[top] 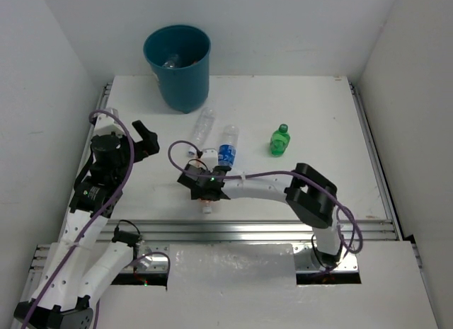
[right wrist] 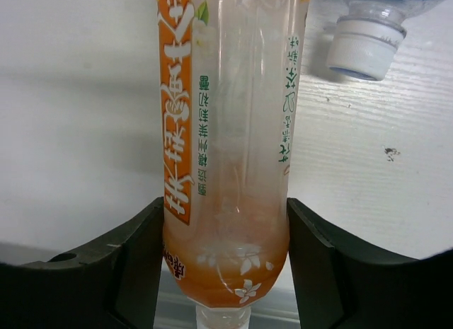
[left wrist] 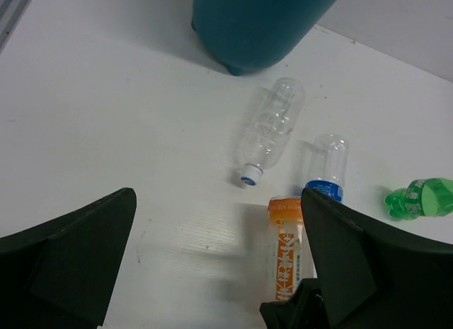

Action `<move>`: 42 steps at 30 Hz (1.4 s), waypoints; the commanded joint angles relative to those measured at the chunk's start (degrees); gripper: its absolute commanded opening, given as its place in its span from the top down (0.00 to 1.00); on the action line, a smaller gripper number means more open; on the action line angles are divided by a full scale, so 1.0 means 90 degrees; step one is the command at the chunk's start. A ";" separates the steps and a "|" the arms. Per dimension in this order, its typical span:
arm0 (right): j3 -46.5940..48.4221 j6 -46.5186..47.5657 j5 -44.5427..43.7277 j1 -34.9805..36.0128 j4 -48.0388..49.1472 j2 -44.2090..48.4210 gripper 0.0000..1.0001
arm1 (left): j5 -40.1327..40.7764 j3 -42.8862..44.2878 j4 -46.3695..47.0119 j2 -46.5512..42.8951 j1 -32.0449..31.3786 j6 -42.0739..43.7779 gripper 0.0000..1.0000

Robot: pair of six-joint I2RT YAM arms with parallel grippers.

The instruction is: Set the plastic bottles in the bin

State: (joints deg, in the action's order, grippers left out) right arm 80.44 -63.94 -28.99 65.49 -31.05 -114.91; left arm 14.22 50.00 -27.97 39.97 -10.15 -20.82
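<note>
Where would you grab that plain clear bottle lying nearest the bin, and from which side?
Probably across the middle of the clear bottle, coming straight down with one finger on each long side. It lies flat on the table, cap pointing away from the bin, so only its rounded flanks are free; the blue-labelled bottle beside it lies apart, leaving room.

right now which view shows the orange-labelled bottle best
The right wrist view: the orange-labelled bottle fills the frame between the fingers, label clear. The left wrist view shows only part, smaller. The top view hides most of it under the right gripper.
</note>
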 commanded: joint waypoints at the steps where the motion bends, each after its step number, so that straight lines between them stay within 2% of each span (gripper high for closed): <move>1: -0.0216 0.0277 -0.0401 0.0291 0.0353 0.1143 0.55 | -0.0493 0.0079 0.0402 -0.0075 -0.0015 0.0067 0.00; 6: -0.1319 0.1116 -0.0130 0.0487 0.1417 0.2619 0.55 | -0.1412 0.0342 0.0509 -0.0202 -0.0015 -0.0098 0.00; 8: -0.1973 0.1623 0.0105 0.0477 0.2177 0.3381 0.56 | -0.2357 0.0401 0.0646 -0.0232 -0.0015 -0.0157 0.00; 9: -0.2207 0.2061 0.0522 0.0477 0.2615 0.3635 0.56 | -0.2835 0.0421 0.0878 -0.0212 -0.0015 -0.0245 0.00; 10: -0.2577 0.2684 0.0681 0.0477 0.3180 0.3869 0.61 | -0.3874 0.0450 0.1006 -0.0144 -0.0024 -0.0313 0.00; 13: -0.2971 0.3489 0.1315 0.0477 0.3713 0.4651 0.62 | -0.5577 0.0412 0.1660 0.0197 -0.0024 -0.0723 0.00; 16: -0.3127 0.3793 0.1589 0.0477 0.3723 0.5198 0.62 | -0.6041 0.0207 0.2228 0.0237 -0.0024 -0.1046 0.00; 20: -0.3498 0.4174 0.2380 0.0486 0.4289 0.5746 0.62 | -0.6862 0.0070 0.2794 0.0529 -0.0082 -0.1416 0.00; 23: -0.3616 0.4224 0.2353 0.0477 0.4436 0.5951 0.62 | -0.6483 0.0264 0.2309 0.0695 -0.0268 -0.1136 0.00; 29: -0.3655 0.4429 0.2108 0.0477 0.4543 0.6069 0.62 | -0.6677 0.0294 0.2501 0.0823 -0.0902 -0.1173 0.01; 32: -0.3635 0.4595 0.1894 0.0487 0.4612 0.6069 0.62 | -0.6677 0.0285 0.2658 0.0911 -0.1350 -0.1212 0.28; 33: -0.3626 0.4682 0.1729 0.0487 0.4641 0.6079 0.62 | -0.6726 0.0275 0.2793 0.0940 -0.1410 -0.1299 0.42; 34: -0.3616 0.4731 0.1669 0.0487 0.4641 0.6088 0.62 | -0.6736 0.0284 0.2833 0.0989 -0.1430 -0.1348 0.67; 35: -0.3597 0.4770 0.1620 0.0477 0.4641 0.6088 0.62 | -0.6697 0.0304 0.2873 0.1008 -0.1440 -0.1388 0.76; 36: -0.3577 0.4829 0.1562 0.0477 0.4593 0.6108 0.61 | -0.6455 0.0343 0.2834 0.1018 -0.1431 -0.1388 0.91; 37: -0.3587 0.4858 0.1523 0.0486 0.4563 0.6118 0.48 | -0.6211 0.0498 0.2737 0.1018 -0.1431 -0.1369 0.97; 38: -0.3654 0.4849 0.1339 0.0477 0.4505 0.6185 0.33 | -0.5484 0.0606 0.2466 0.1018 -0.1431 -0.1320 1.00; 39: -0.3723 0.4810 0.1163 0.0486 0.4475 0.6254 0.13 | -0.4993 0.0781 0.2221 0.1047 -0.1431 -0.1252 1.00; 40: -0.3762 0.4761 0.1016 0.0477 0.4369 0.6332 0.01 | -0.4379 0.1256 0.1900 0.1193 -0.1431 -0.1184 1.00; 41: -0.3791 0.4722 0.0831 0.0477 0.4252 0.6429 0.01 | -0.3793 0.1522 0.1374 0.1320 -0.1421 -0.1086 1.00; 42: -0.3830 0.4645 0.0597 0.0477 0.3912 0.6662 0.01 | -0.2617 0.1844 0.1166 0.1456 -0.1411 -0.1027 1.00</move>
State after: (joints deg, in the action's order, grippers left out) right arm 46.37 -21.93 -16.40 69.89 5.37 -59.37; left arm -32.16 57.93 -12.08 51.37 -22.87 -31.94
